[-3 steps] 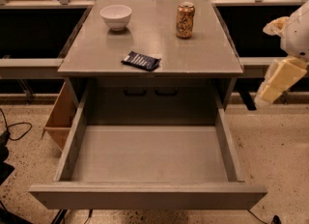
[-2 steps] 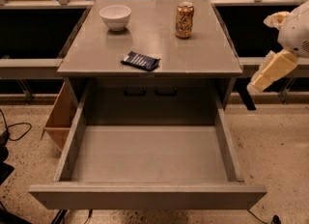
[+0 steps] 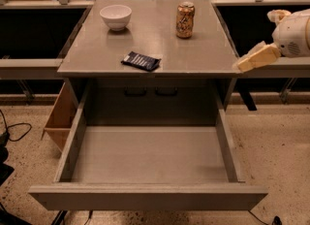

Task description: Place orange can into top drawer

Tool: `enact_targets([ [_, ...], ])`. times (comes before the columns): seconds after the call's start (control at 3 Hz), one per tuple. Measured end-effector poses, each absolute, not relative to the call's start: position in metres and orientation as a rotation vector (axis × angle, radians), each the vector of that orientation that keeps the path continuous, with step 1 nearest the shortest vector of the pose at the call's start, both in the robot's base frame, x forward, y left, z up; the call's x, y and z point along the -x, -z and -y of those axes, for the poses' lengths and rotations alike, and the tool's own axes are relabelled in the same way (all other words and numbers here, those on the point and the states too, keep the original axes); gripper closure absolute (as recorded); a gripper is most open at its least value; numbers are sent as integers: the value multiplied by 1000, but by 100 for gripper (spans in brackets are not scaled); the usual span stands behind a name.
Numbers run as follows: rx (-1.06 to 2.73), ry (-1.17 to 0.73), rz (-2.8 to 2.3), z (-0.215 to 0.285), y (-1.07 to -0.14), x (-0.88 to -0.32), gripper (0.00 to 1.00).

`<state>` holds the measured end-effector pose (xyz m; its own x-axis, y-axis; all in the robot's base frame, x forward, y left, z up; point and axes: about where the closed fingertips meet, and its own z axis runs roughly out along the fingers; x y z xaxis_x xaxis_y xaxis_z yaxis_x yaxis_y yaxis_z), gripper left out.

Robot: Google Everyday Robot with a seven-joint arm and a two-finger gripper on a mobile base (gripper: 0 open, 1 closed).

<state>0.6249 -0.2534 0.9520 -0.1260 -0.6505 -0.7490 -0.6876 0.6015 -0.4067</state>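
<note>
One orange can (image 3: 185, 20) stands upright on the grey table top (image 3: 155, 44), toward the back and a bit to the right. It is not in the top drawer (image 3: 150, 156) yet. The drawer is pulled out wide under the table top, and its flat bottom is bare. The gripper (image 3: 249, 62) hangs at the right edge of the table top, nearer the front than the can and well apart from it. It holds nothing. It is wide open.

Many things could go wrong from here. The gripper is well above the table top, close to the table's edge, so it could bump the edge if it goes straight down. The can is tall and thin. A push from the side could tip it over, and then it could roll off the table. The can is smooth and round too, so a weak or crooked grab could let it slip.

A dark packet (image 3: 141, 60) lies near the front edge. If the can is carried too low, it could knock the packet into the drawer. The white bowl (image 3: 116, 16) is far to the left and looks safe. If the can is let go too high, it could bounce and fall over inside the drawer.
</note>
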Motion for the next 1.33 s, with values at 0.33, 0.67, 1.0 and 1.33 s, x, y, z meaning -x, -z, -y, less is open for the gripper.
enact_targets([
  [0.33,1084,-46,-1823,253,-952,-625,0],
  [0.67,1031,-58,-1782,252,-948,-645,0],
  [1.0,949,-97,-1744,249,-940,-694,0],
  [1.33,850,-156,-1714,243,-937,-752,0],
])
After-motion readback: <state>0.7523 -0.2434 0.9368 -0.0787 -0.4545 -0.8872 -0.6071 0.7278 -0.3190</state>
